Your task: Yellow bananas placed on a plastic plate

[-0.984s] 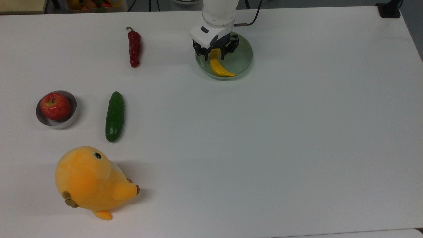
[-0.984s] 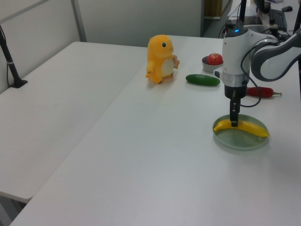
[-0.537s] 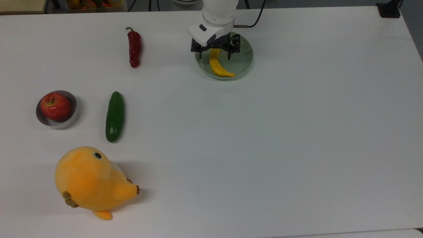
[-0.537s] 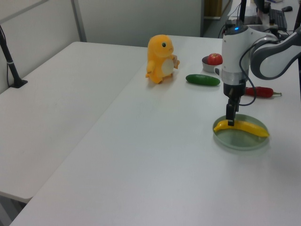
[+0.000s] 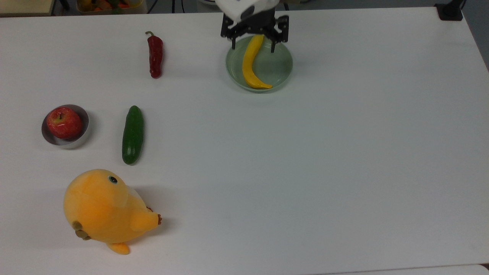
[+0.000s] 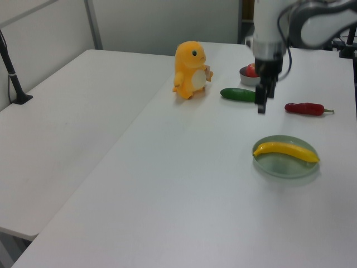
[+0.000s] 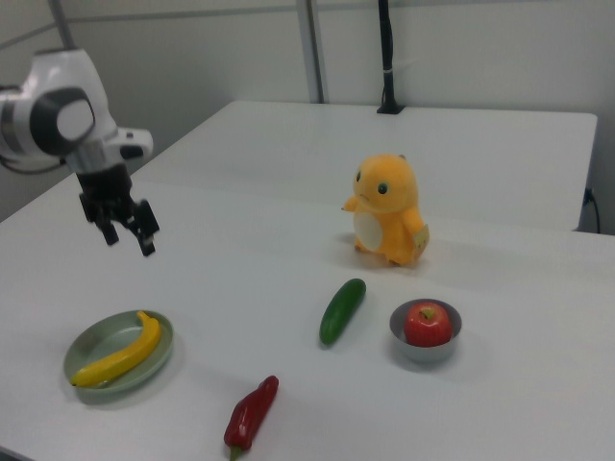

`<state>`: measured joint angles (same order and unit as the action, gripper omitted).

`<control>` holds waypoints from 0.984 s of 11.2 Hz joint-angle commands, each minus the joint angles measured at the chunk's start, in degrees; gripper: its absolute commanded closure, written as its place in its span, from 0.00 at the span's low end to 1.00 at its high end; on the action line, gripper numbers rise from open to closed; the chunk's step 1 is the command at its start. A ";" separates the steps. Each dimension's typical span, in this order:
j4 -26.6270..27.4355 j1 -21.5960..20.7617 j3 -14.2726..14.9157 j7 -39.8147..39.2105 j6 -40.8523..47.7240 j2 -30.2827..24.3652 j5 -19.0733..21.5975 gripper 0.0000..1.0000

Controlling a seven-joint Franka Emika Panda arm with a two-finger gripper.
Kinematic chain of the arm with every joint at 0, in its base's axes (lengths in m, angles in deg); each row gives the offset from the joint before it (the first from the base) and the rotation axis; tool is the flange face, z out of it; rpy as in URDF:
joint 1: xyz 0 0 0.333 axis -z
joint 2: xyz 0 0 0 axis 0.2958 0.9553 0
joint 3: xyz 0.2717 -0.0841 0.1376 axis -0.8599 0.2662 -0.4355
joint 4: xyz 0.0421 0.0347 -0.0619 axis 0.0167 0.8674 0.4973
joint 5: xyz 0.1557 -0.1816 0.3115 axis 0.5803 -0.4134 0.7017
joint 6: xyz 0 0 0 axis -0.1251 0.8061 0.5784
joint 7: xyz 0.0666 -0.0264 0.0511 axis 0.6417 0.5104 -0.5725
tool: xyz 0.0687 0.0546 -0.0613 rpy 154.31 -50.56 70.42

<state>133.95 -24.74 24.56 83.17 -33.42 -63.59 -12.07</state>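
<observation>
The yellow banana [image 5: 250,67] lies curved across the pale green plastic plate [image 5: 278,67] at the far middle of the table, its stem end over the far rim. In the left view the banana [image 6: 285,151] rests free on the plate [image 6: 284,167]. My gripper [image 5: 253,46] hangs well above the plate's far edge, open, with nothing between its fingers. The right view shows the gripper [image 7: 128,240] high over the table, clear of the banana [image 7: 120,355] and the plate [image 7: 102,338].
A red chili pepper [image 5: 155,55] lies to the top view's left of the plate. Further left and nearer are a dark green cucumber [image 5: 133,134], a red apple [image 5: 64,122] in a metal bowl [image 5: 83,133], and an orange plush chick [image 5: 103,208].
My gripper has opened off the banana and risen up and away from the plate. The banana stays lying on the plate.
</observation>
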 commanded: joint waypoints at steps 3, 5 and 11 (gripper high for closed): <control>-21.48 0.33 1.06 4.18 20.53 -0.06 1.08 0.00; -24.32 0.60 5.34 3.39 24.33 -1.29 3.45 0.00; -20.81 -0.37 16.53 -28.31 17.34 -3.14 6.71 0.00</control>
<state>110.28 -24.07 39.28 64.13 -11.22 -66.04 -6.33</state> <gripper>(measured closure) 0.000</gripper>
